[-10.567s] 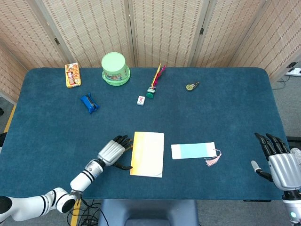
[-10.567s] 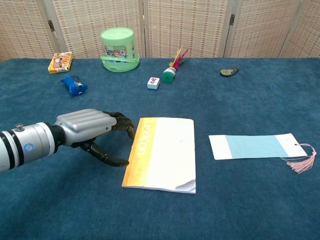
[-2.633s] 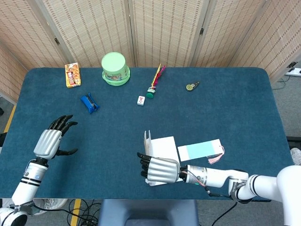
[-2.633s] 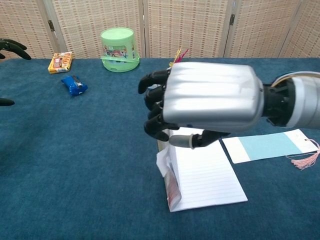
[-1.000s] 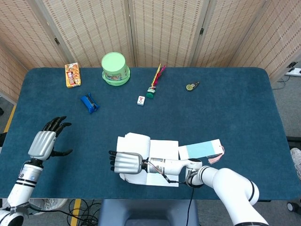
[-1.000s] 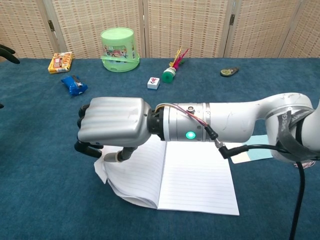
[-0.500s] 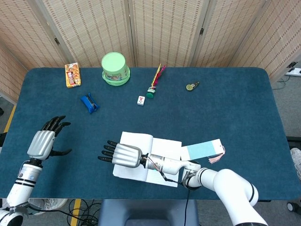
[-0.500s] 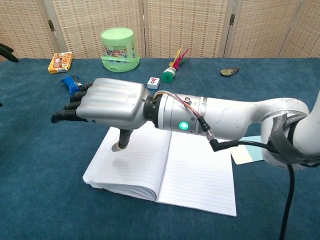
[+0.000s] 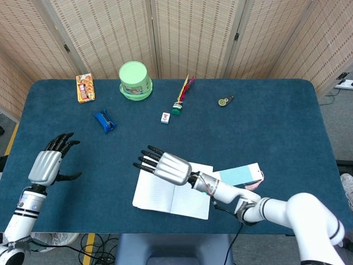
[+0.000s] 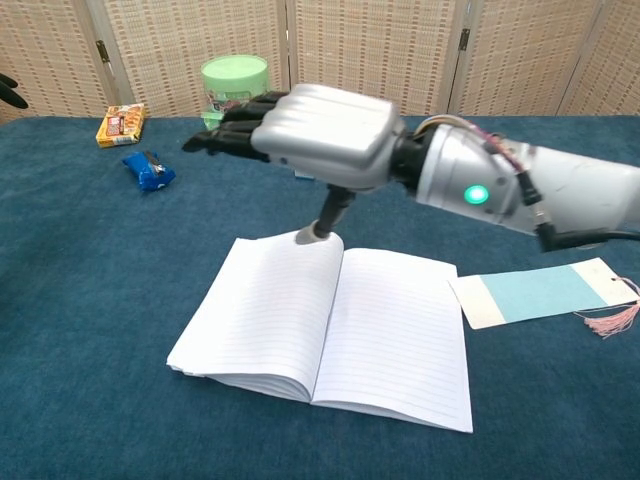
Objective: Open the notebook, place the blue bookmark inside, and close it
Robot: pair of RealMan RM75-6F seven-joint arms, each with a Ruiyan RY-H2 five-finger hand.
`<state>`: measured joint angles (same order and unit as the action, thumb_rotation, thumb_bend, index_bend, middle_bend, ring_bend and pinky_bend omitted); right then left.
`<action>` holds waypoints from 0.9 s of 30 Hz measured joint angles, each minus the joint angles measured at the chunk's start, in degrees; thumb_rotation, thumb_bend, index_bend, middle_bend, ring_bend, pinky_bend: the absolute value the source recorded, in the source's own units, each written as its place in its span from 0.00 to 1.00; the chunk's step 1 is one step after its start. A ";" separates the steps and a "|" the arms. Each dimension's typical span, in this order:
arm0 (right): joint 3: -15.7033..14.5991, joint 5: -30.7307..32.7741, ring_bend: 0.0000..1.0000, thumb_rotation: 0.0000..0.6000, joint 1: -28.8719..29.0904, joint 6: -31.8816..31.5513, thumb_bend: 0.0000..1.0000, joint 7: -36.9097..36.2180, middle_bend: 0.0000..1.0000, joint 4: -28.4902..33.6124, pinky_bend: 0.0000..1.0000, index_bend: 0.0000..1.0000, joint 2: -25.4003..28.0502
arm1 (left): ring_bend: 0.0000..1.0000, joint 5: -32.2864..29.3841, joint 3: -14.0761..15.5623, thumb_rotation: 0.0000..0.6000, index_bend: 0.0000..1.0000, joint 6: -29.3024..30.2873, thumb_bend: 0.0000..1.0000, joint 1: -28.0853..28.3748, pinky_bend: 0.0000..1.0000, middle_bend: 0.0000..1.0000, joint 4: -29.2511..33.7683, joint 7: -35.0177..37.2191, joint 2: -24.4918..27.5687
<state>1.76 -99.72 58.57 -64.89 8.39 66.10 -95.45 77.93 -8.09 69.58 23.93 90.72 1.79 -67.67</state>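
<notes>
Fingers of the right hand (image 10: 320, 125) are spread out and nothing is held. Flat and open, the notebook (image 10: 320, 330) is seen just beside the blue bookmark (image 10: 540, 292). Pages could be flipped shut if the bookmark is dragged carelessly.

Left hand (image 9: 44, 164) nearly out of chest view, only dark fingertips (image 10: 10, 88) at the left edge. Right hand (image 10: 305, 125) hides the small tile and shuttlecock behind it in chest view, plus the lower part of the green tub (image 10: 235, 77). In head view the right hand covers the notebook's (image 9: 172, 197) top left corner. Print on the orange box (image 9: 84, 88) beside the tub too small to read.
</notes>
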 measured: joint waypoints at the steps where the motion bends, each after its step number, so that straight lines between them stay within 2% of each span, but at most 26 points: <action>1: -0.24 0.77 0.13 1.00 -1.17 -0.12 0.05 0.95 0.22 2.06 0.16 0.02 1.71 | 0.06 0.00 -0.03 1.00 0.22 0.03 0.13 0.00 0.15 0.09 0.01 0.02 0.00; 6: -1.76 6.75 0.14 1.00 -8.79 -0.97 0.07 5.44 0.23 13.12 0.16 0.08 11.12 | 0.06 0.41 -0.04 1.00 0.22 0.62 0.13 -0.14 0.15 0.09 0.11 0.16 -0.17; 12: -4.16 13.11 0.14 1.00 -16.94 -2.28 0.07 8.37 0.23 21.04 0.16 0.11 18.58 | 0.06 1.59 0.21 1.00 0.22 1.39 0.13 -0.30 0.15 0.09 0.25 0.42 -0.40; 15: -5.08 15.53 0.14 1.00 -19.20 -1.95 0.07 9.15 0.21 23.07 0.16 0.12 20.27 | 0.06 2.12 0.29 1.00 0.22 1.79 0.13 -0.38 0.15 0.09 0.55 0.52 -0.39; 19: -5.58 18.32 0.08 1.00 -21.23 -0.95 0.07 9.45 0.16 23.92 0.15 0.14 20.85 | 0.06 2.62 0.46 1.00 0.22 2.16 0.13 -0.54 0.15 0.09 0.88 0.57 -0.21; 27: -5.91 21.59 0.02 1.00 -23.33 3.99 0.07 5.07 0.12 21.48 0.10 0.21 19.45 | 0.06 2.81 0.87 1.00 0.22 1.81 0.13 -0.58 0.15 0.09 1.30 0.43 -0.27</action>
<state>-4.15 -78.13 35.24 -60.90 13.47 87.58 -76.00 80.74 -7.22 71.39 23.35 92.02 2.22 -67.95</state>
